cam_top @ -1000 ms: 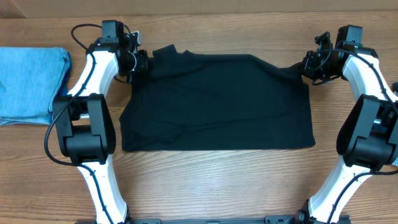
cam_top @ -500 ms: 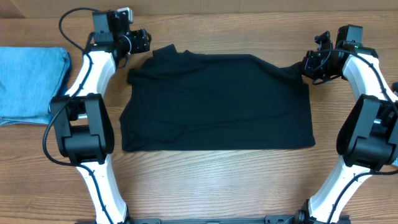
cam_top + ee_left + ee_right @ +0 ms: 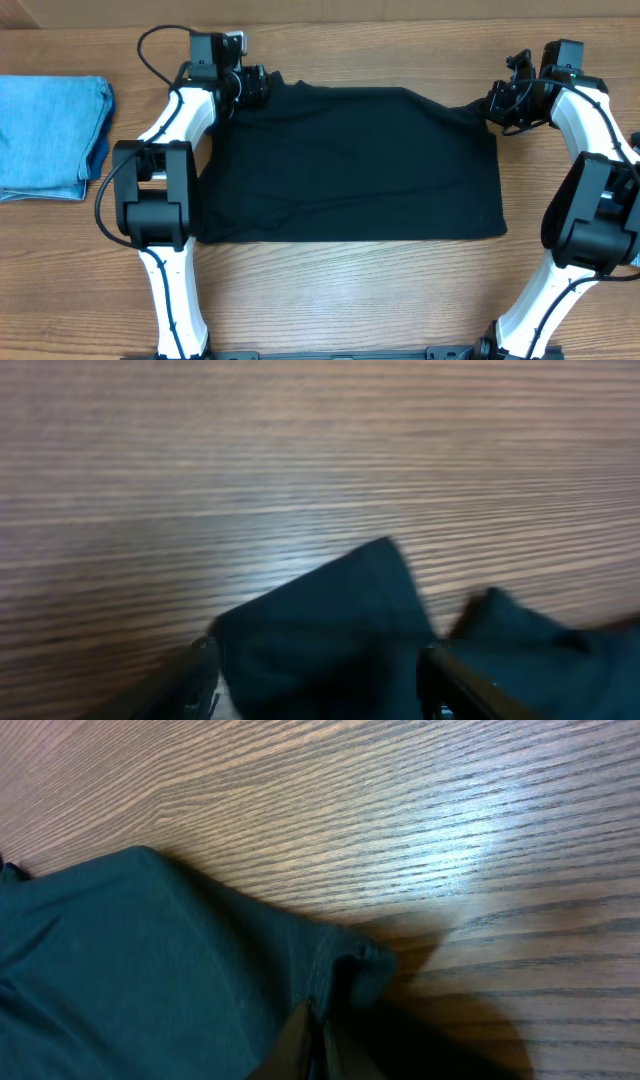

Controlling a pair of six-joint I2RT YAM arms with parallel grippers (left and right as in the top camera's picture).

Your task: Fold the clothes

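A black shirt (image 3: 350, 165) lies flat across the middle of the table. My left gripper (image 3: 256, 88) is at its top left corner. In the left wrist view its fingers (image 3: 320, 682) are wide open, with a flap of the black shirt (image 3: 335, 615) between them. My right gripper (image 3: 497, 105) is at the shirt's top right corner. In the right wrist view its fingers (image 3: 316, 1042) are shut, pinching a fold of the black shirt (image 3: 150, 960).
A folded light blue garment (image 3: 50, 135) lies at the table's left edge. Bare wood table (image 3: 350, 290) runs along the front, below the shirt. Both arm bases stand at the front edge.
My left gripper left the shirt's top left corner, then came back onto it. The right arm has not moved.
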